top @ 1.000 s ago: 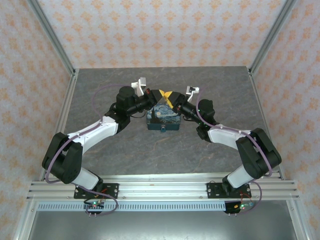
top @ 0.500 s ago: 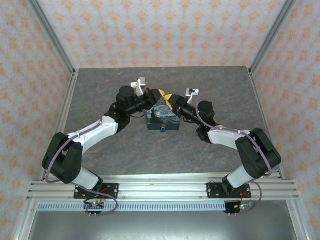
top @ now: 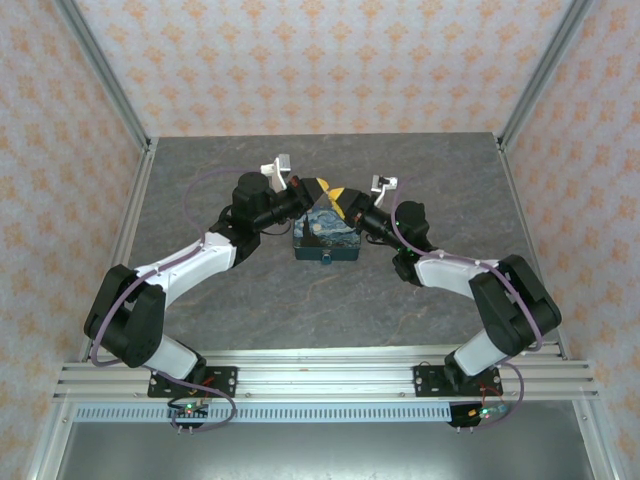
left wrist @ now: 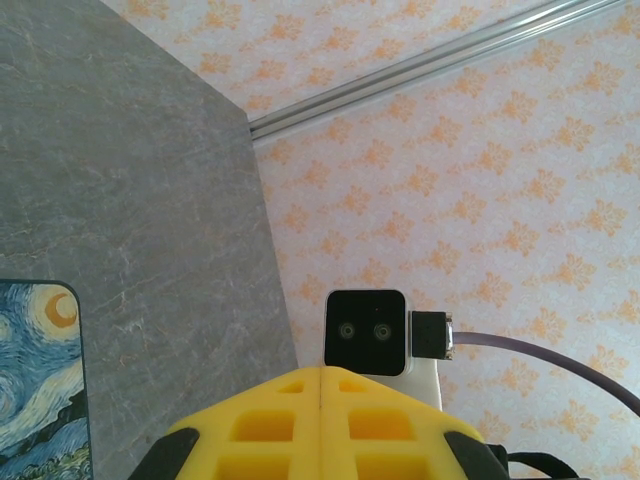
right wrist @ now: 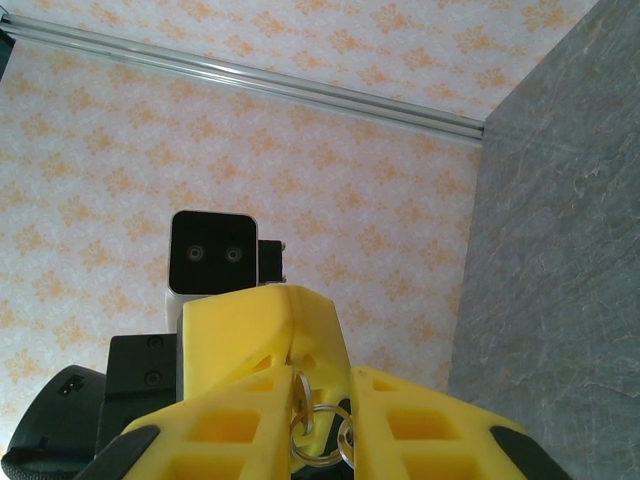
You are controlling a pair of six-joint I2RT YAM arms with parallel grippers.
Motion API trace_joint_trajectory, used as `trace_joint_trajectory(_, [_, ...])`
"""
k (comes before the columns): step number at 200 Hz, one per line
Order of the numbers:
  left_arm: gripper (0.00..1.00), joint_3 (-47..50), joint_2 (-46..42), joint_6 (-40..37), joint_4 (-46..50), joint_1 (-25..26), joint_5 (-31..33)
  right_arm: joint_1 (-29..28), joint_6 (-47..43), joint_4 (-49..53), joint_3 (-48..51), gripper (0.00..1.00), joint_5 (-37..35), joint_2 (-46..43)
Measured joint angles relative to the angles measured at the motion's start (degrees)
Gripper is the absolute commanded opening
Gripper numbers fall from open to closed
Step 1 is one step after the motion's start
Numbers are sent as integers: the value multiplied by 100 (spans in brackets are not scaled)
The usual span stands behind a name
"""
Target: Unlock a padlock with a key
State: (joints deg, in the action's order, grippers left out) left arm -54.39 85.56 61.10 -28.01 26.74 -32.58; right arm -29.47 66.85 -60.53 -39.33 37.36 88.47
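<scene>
A blue swirl-painted box [top: 322, 233] sits in the middle of the grey marbled table [top: 300, 300]. Peach-patterned walls [top: 330, 60] stand on three sides, edged with aluminium rails [top: 100, 75].

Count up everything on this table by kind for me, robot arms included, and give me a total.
Robot arms: 2 (left arm, right arm)
Swirl-patterned box: 1
Small blue padlock at the box's near edge: 1
Bunch of key rings: 1
Total: 5
</scene>
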Motion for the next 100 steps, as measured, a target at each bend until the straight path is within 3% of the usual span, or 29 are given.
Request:
trace_joint_trajectory(68, [0, 0, 11, 20, -11, 17, 24, 0, 87, -90, -92, 21, 15, 109])
trace_joint_trajectory(100, [0, 0, 46, 39, -50, 33, 24, 0, 109, -92, -107, 14, 15, 129])
